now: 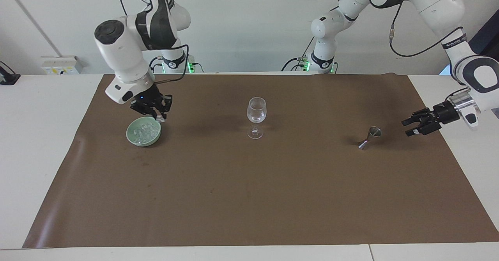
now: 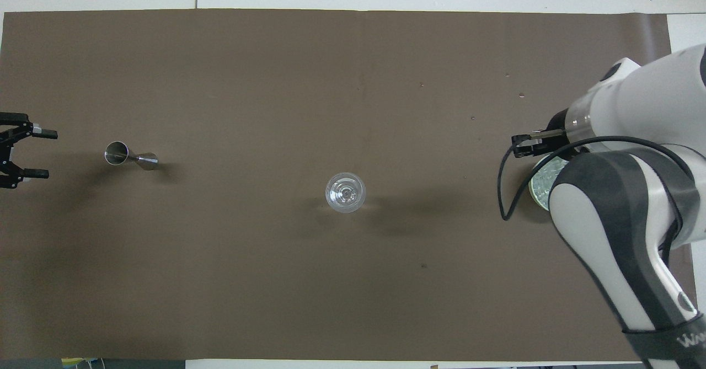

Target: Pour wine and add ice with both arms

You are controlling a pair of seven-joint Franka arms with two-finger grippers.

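A clear stemmed wine glass (image 1: 256, 114) (image 2: 345, 192) stands in the middle of the brown mat. The ice (image 1: 142, 131) lies heaped in a green bowl (image 1: 134, 139), mostly hidden under the right arm in the overhead view (image 2: 542, 187). My right gripper (image 1: 158, 115) (image 2: 515, 140) hangs well above the bowl's rim on the side toward the glass, shut on a small ice cube. My left gripper (image 1: 412, 123) (image 2: 41, 154) is open and empty, low over the mat's edge at the left arm's end, apart from a small steel jigger (image 1: 369, 137) (image 2: 129, 156).
The brown mat (image 1: 249, 198) covers most of the white table (image 1: 35, 105). A few water drops (image 2: 521, 96) lie on the mat farther from the robots than the bowl. A wall socket box (image 1: 60, 64) sits at the table's back corner.
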